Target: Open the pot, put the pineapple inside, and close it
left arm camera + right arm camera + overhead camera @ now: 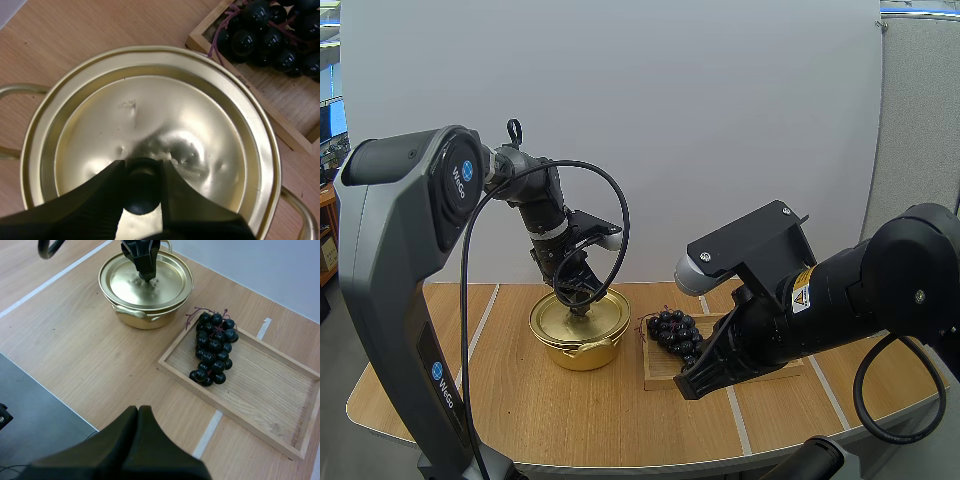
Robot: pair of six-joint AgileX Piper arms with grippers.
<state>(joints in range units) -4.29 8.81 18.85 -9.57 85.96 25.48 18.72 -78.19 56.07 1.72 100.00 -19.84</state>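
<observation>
The right gripper (138,412), its two black fingers pressed into one smooth wedge, hangs over the wooden table (75,340). Beyond it, one bunch of glossy dark grapes (212,347) lies in one rectangular wooden tray (270,390). Farthest off, the left gripper (142,169) pinches the round black knob (141,197) on the dented lid (150,115) of the one brass-coloured pot (140,320).

Wooden tray (270,385) flat on light wood table (520,400), lying across pale line (207,432) on tabletop.
</observation>
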